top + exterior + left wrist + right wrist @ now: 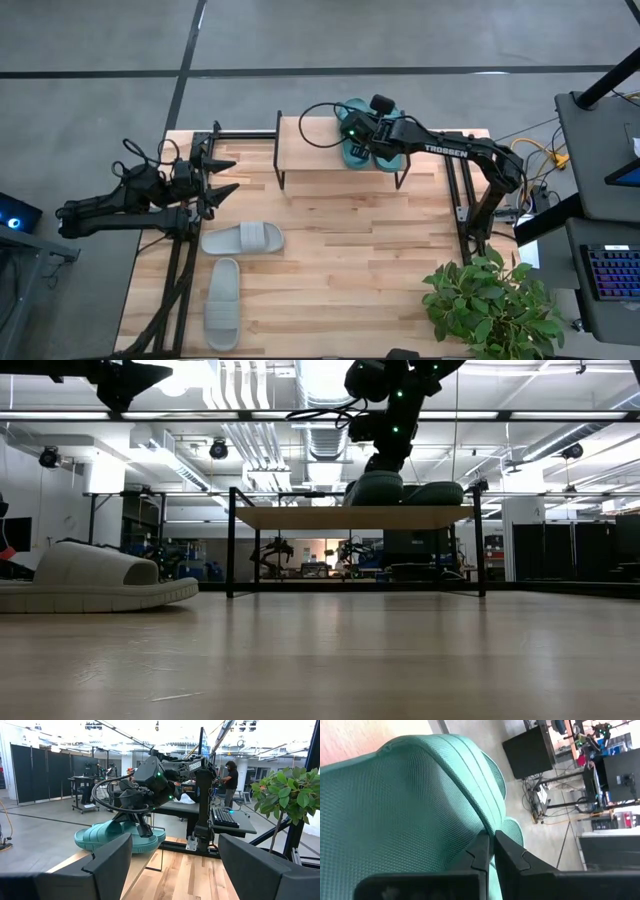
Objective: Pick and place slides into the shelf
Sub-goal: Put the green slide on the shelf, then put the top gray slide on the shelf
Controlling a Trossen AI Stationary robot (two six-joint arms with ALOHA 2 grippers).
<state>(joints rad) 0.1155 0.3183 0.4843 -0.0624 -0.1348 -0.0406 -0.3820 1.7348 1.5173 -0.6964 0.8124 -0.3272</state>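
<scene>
The shelf [320,150] stands at the upper middle of the high view, carrying the teal slides [362,145] side by side toward its right end. The right gripper [358,132] sits over them, jaws shut and empty, it seems, judging by the blurred wrist view. The two grey slides [243,238] lie on the bench [340,270] at lower left, near the left gripper [222,177], whose jaws stand wide open and empty. A potted plant [495,305] fills the lower right corner.
</scene>
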